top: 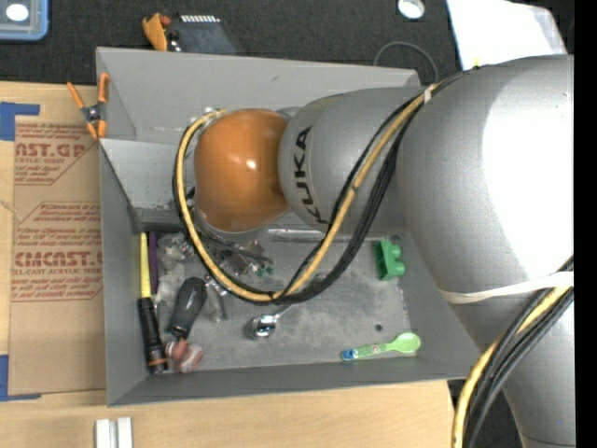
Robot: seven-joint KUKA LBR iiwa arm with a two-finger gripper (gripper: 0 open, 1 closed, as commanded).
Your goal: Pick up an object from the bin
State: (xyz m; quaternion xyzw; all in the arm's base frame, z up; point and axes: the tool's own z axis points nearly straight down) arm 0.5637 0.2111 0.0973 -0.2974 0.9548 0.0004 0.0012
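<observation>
My gripper (241, 254) is low in the bin's left half, mostly covered from above. Just to its lower left lies a black oval thing (188, 305) like a key fob. A small shiny metal piece (264, 326) rests on the floor right below the gripper. To its left sits a crumpled clear wrapper (172, 250). I see nothing held.
A yellow and black pen (146, 299) lies along the left wall, with a pinkish lump (187, 355) at its lower end. A green block (389, 258) is at the right, and a green spoon (384, 348) lies near the front wall. The arm's orange dome and cables cover the bin's middle.
</observation>
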